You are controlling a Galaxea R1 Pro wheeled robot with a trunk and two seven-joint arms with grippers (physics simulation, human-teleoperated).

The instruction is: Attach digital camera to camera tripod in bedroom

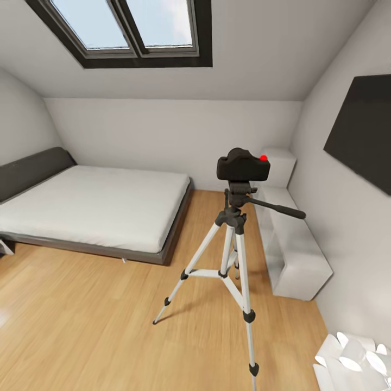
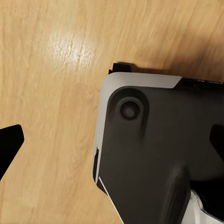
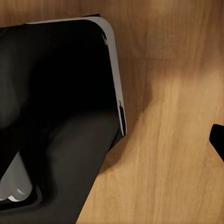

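Camera (image 1: 244,166) atop tripod (image 1: 231,255) beside bed (image 1: 92,203)

Attic bedroom — bed (image 1: 92,209), skylight (image 1: 127,27).

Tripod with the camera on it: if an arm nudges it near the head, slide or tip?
Probably tips: the camera tripod is tall, with slim legs, and the digital camera sits on its top. Its small feet might skid on the smooth wood floor. The pan handle could catch a gripper.
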